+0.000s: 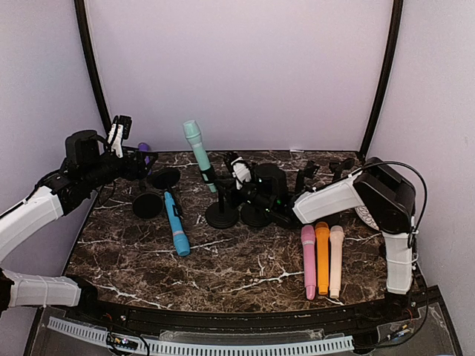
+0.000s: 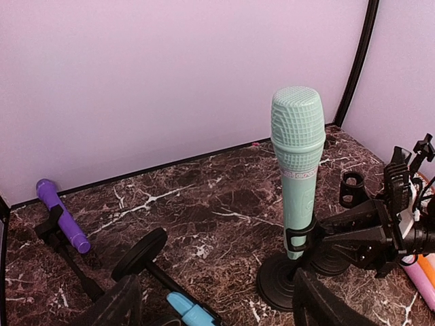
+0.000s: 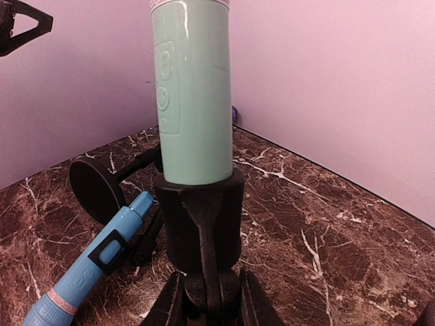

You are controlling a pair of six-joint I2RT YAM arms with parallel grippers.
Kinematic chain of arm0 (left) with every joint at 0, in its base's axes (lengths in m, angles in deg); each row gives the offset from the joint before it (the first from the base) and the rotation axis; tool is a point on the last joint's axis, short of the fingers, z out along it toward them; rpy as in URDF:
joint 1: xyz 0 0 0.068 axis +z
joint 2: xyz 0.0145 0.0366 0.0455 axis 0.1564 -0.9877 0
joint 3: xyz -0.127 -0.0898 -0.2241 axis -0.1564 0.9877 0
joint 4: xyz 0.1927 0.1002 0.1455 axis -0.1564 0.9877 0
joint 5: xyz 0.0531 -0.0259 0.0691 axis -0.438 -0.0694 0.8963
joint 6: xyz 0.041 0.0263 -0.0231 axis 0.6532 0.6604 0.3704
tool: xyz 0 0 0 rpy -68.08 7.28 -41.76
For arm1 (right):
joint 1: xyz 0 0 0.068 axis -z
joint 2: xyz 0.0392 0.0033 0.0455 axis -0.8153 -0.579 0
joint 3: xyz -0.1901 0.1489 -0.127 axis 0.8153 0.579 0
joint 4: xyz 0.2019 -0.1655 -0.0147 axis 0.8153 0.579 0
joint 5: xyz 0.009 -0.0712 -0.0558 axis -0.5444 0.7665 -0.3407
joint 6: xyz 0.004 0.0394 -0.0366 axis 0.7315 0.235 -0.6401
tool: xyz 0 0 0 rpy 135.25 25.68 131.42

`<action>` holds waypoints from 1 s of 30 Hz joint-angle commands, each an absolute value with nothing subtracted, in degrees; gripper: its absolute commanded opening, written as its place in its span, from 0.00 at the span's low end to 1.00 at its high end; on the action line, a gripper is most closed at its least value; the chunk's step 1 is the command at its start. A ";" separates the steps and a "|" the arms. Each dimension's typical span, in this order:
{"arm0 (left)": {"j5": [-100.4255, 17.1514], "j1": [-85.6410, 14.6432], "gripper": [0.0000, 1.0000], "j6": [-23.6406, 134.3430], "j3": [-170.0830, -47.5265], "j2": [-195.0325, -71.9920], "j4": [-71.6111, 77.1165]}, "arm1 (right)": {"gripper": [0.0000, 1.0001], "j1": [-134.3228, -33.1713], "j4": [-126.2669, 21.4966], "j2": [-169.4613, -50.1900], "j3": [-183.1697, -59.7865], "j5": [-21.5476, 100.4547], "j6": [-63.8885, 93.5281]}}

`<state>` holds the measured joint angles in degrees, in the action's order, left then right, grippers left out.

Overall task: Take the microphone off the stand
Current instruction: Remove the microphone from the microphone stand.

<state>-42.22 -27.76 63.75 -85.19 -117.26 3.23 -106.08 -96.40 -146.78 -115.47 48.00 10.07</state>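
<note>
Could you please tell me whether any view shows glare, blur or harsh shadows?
Top external: even light, soft shadows, no glare. Left wrist: mint microphone sharp, own fingers dark and blurred. Right wrist: black stand underexposed, little detail.

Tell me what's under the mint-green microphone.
A black stand: its clip cups the microphone's lower end, above a round base. The right gripper clamps the stand below. The microphone's bottom tip sticks out below the clip.

Prob. a lab test booth w/ plain lilac walls (image 1: 237, 67), blk corner poles (image 1: 382, 74) & marble-look tabletop (image 1: 245, 259).
</note>
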 commanded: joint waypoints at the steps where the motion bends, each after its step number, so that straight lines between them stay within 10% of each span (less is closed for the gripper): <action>1: -44.02 -27.72 0.78 64.44 -84.54 -116.14 1.41 | 0.00 -105.60 -107.40 -146.07 -115.89 48.24 9.40; 30: -69.29 -31.05 0.86 51.07 -111.79 -149.94 -6.26 | 0.00 -105.58 -101.53 -143.09 -110.69 45.69 9.24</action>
<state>-67.02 -30.21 51.05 -108.71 -147.34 -5.89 -105.82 -101.05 -145.45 -111.05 46.87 9.52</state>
